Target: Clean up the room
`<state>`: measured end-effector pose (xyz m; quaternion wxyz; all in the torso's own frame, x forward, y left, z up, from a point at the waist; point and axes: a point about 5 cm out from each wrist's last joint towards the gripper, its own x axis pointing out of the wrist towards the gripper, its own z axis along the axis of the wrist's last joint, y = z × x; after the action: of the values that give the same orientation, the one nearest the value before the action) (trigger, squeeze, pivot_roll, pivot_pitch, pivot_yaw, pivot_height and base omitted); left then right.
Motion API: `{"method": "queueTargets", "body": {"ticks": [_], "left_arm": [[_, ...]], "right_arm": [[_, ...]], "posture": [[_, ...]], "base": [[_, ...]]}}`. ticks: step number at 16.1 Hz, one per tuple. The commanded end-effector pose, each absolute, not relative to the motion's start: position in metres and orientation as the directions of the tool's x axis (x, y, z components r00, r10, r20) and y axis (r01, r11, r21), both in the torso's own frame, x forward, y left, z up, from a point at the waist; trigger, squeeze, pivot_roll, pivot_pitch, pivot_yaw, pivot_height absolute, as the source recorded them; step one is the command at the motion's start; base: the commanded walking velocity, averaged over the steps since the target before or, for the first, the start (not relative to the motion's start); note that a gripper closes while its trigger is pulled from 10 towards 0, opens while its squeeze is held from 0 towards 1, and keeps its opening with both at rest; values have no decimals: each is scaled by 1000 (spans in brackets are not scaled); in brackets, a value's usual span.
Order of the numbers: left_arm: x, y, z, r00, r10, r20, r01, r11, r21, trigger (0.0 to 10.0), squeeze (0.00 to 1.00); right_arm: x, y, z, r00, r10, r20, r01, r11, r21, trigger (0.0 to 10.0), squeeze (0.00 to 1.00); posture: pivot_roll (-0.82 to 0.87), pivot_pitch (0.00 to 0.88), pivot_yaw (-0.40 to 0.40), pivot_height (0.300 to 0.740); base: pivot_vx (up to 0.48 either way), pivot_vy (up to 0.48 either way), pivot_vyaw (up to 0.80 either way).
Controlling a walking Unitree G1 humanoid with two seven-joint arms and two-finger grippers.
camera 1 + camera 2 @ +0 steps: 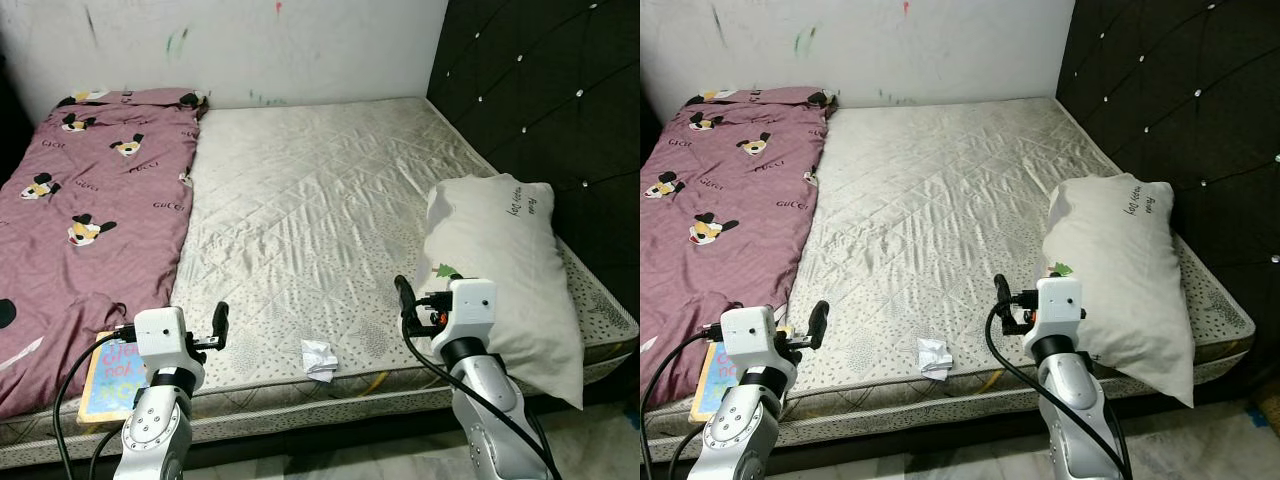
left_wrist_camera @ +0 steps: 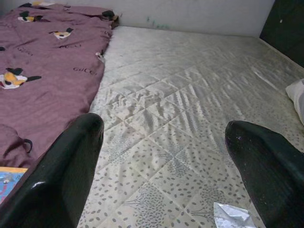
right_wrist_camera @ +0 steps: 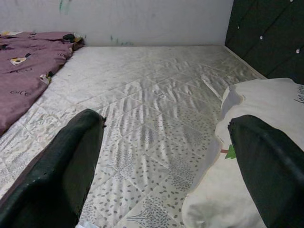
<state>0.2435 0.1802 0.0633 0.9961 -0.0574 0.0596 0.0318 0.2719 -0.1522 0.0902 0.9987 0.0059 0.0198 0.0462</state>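
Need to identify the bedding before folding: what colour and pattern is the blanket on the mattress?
The blanket is mauve-pink with cartoon mouse heads; left eye view shows it best.

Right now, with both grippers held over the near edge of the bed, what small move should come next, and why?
Probably lower the left gripper toward the crumpled white wrapper. It is the loose litter on the mattress, near the front edge between the arms, and it lies just ahead of that gripper's open fingers. The right gripper, also open, faces the pillow instead.
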Motion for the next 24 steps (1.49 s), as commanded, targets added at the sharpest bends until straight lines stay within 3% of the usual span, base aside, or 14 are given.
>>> {"method": "queueTargets", "body": {"ticks": [1,14,22,24], "left_arm": [[245,181,65,991,57,-124,-71,991,-113,10000,0],[247,181,64,988,57,-142,-74,990,-117,10000,0],[246,181,65,989,63,-133,-83,985,-149,10000,0],[245,180,65,990,53,-129,-73,986,-150,10000,0]], "right_arm": [[272,-152,93,995,95,-30,-95,996,4,10000,0],[274,-149,92,991,125,-46,-125,992,8,10000,0],[274,-147,91,985,161,-55,-160,987,16,10000,0],[274,-142,91,979,198,-51,-199,980,-21,10000,0]], "posture": [[32,0,11,740],[29,11,8,590],[33,14,3,590],[32,12,5,590]], "base": [[0,0,0],[0,0,0],[0,0,0],[0,0,800]]}}
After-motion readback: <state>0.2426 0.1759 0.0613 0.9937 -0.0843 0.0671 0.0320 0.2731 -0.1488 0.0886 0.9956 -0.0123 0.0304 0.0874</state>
